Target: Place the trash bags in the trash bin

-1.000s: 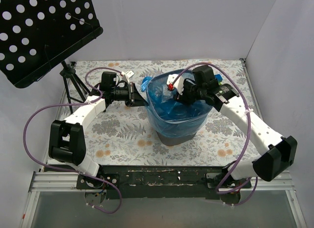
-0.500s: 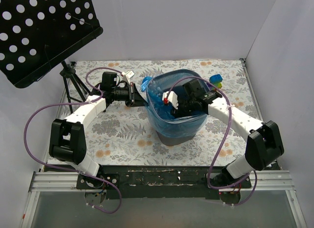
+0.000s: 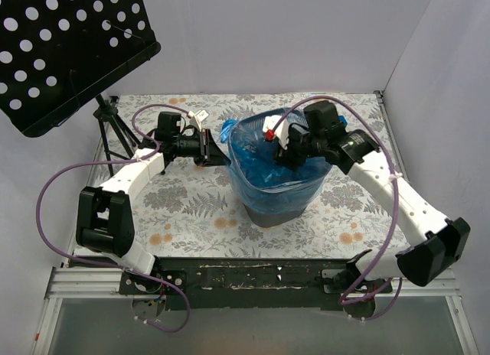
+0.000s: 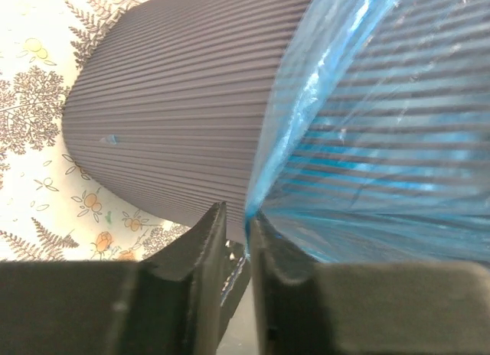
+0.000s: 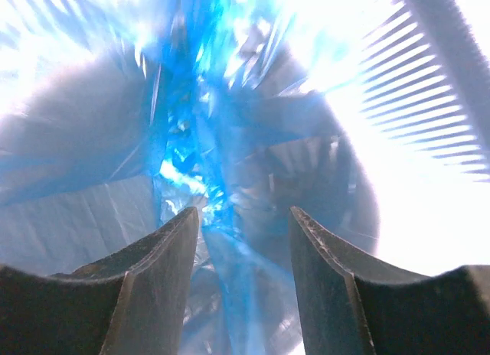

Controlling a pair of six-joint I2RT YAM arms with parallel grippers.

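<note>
- The bin [image 3: 276,214] stands upright mid-table on the floral cloth [image 3: 191,202], between my two arms.
- The bag [image 3: 264,171] sits inside the bin as a liner. Its top is folded out over the rim and hangs partway down the outer wall, so only the dark base shows below it.
- A bunched bit of blue film stands up at the rim's left side, just beside my left gripper [image 3: 223,157].
- My left arm reaches in from the left, its tip against the bin's left flank just below the rim.
- In the left wrist view the fingers [image 4: 203,244] are almost together, with a thin slit between them.
- The bag's edge [image 4: 383,141] runs down the bare mesh [image 4: 176,102] right to that slit. I cannot tell whether the film is pinched or only touching the right finger.
- My right gripper [image 3: 285,157] hangs over the bin's mouth, angled down into it from the right rim.
- In the right wrist view its fingers [image 5: 168,248] stand well apart, and I see nothing caught between them.
- Ahead of them is crinkled blue film [image 5: 199,141] gathered into a crease at the bottom of the bin, with mesh showing through at the upper right.
- A black perforated music stand [image 3: 69,49] on its tripod sits at the far left, well apart from the bin.
</note>
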